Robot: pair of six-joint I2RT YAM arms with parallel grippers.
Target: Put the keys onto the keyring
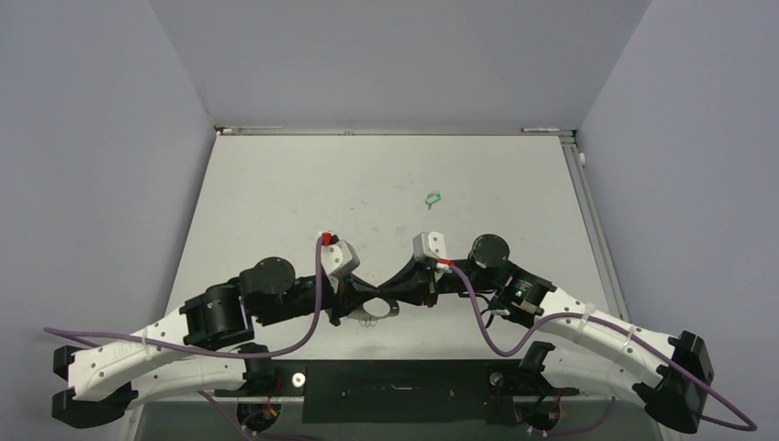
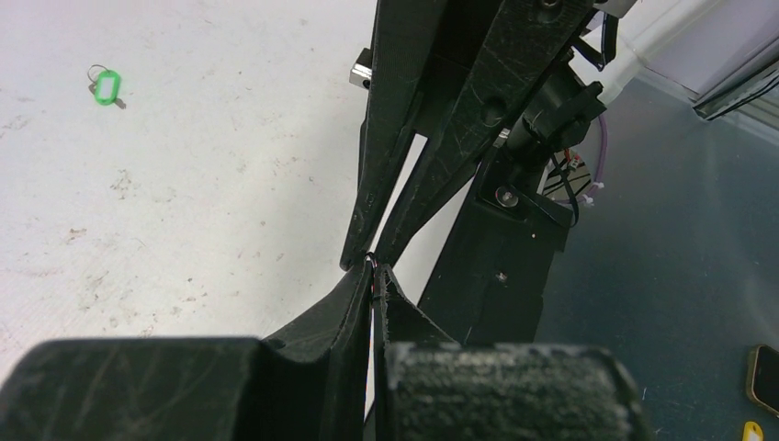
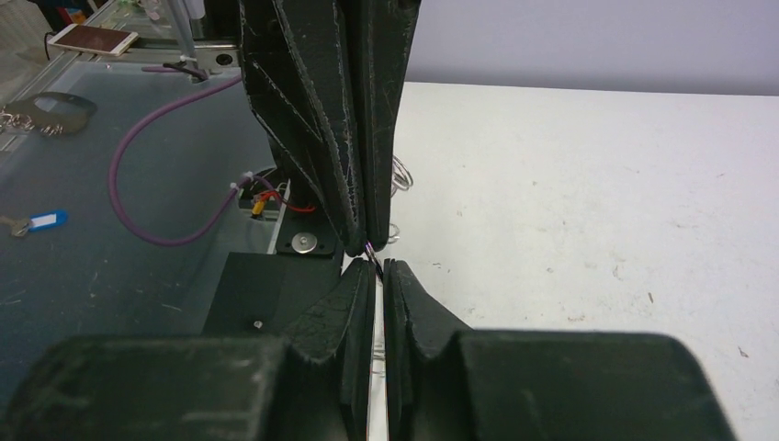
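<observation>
Keyring [image 1: 375,310] pinched near front edge; keys [image 1: 432,197] mid-table.

My left hand [image 2: 377,276] and right hand [image 3: 378,268] are matt black plastic, rough-grained and scratched pale. The counter [image 1: 276,184] is matt white, scuffed and speckled with grey. The key's tag is glossy bright green plastic. The keyring [image 1: 372,314] is thin shiny grey metal. The cable [image 1: 319,276] is smooth and purple.
</observation>
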